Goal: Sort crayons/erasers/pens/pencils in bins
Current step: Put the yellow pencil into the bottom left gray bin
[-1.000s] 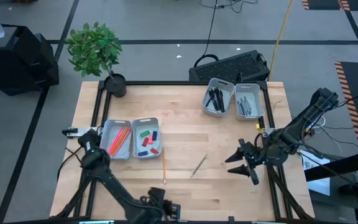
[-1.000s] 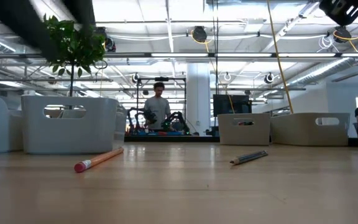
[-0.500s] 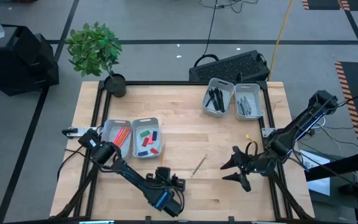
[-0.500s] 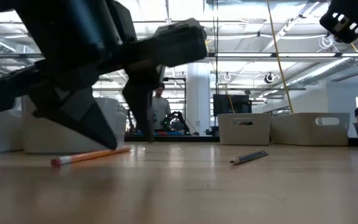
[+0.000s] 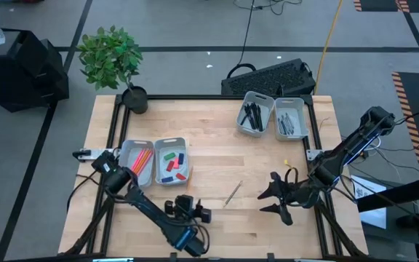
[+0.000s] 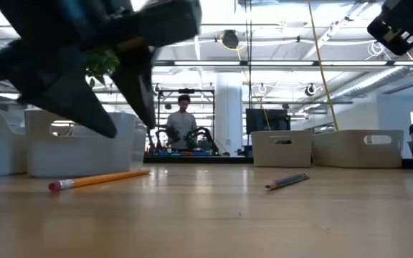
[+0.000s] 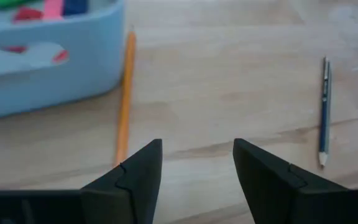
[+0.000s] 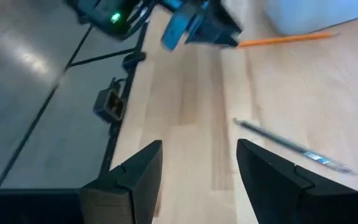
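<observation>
Hovering spread, left gripper [image 7: 197, 165] hides the orange pencil's [image 7: 124, 99] end — right gripper [image 8: 199, 168] open too.

orange pencil [image 7: 124, 99] with pink eraser tip, grey-blue pen [image 7: 324, 111], light-grey bins [image 5: 153, 161], red, green, blue, pink erasers [image 5: 172, 161], pale wood table [image 5: 217, 149], dark left gripper [image 7: 196, 163]

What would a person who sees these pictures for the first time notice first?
Probably the left gripper, open and low over the near part of the table, close to the loose orange pencil that lies beside the bin of coloured erasers. Next comes the right gripper, also open, hovering near the table's right side, with a thin grey pencil lying on the wood between the two arms.
</observation>
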Available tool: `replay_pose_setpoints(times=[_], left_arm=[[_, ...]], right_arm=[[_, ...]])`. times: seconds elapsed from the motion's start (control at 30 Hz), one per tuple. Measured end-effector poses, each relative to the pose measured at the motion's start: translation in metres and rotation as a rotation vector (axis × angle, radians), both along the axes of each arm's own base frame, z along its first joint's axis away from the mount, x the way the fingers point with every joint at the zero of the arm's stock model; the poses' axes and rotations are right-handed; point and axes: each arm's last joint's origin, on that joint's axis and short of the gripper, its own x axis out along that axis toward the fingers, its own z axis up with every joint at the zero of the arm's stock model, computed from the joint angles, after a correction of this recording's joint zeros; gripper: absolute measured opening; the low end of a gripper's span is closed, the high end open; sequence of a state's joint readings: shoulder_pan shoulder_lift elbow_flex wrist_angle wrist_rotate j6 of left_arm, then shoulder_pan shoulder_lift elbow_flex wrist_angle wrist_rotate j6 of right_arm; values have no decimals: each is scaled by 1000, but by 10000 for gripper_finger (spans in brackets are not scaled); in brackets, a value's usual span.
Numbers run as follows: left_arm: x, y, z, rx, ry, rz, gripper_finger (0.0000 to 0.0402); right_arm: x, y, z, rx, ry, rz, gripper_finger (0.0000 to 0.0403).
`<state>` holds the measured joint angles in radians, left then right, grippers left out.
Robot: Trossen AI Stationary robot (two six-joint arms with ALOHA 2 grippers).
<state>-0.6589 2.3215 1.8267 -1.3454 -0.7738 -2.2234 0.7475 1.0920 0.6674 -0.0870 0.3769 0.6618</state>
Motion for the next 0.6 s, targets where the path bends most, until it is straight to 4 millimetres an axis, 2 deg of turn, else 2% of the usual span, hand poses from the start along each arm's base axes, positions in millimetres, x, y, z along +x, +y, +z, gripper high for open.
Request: replay_pose_setpoints(times=[0.17, 0.27, 0.43, 0.6], left_arm=[[-10, -3, -2, 60, 34, 4, 202], [-13, 0, -11, 71, 67, 34, 202], [-15, 14, -48, 43, 65, 59, 202], [-22, 24, -67, 74, 43, 37, 174]], right_arm=[[-1, 2, 0, 13, 20, 67, 201], [-1, 2, 0, 12, 20, 67, 201], [-1, 2, 0, 13, 20, 66, 201], [-1, 2, 0, 21, 23, 60, 201]])
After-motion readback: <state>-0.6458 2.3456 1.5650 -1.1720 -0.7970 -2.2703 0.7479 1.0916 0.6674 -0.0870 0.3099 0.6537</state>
